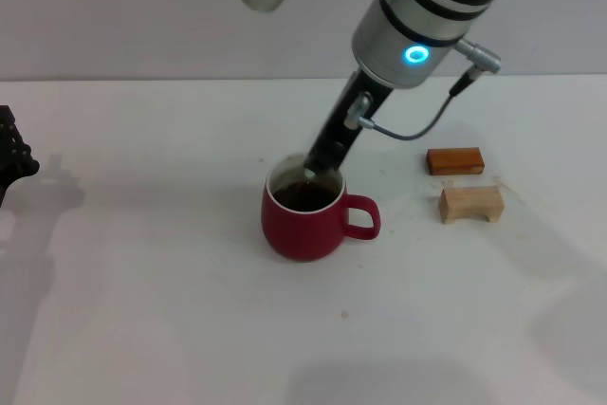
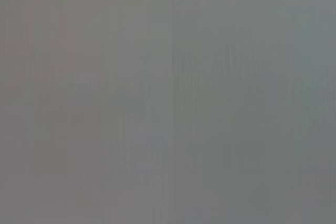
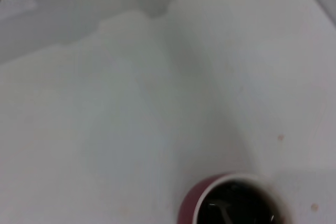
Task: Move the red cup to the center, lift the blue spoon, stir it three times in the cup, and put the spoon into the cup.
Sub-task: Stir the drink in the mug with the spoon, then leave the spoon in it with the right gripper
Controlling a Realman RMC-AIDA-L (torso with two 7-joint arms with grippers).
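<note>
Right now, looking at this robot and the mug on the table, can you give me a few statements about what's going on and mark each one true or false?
1. The red cup stands upright with dark liquid inside. True.
2. The right arm's tool reaches down to the cup's mouth. True.
3. The cup's handle points toward the robot's left. False: it points toward the robot's right, the side where the blocks are.
4. The orange-brown block is stacked on the light wooden block. False: both lie on the table, the orange-brown one farther from the robot.
5. The left arm's tool is over the cup. False: it sits at the far left edge of the head view, away from the cup.
</note>
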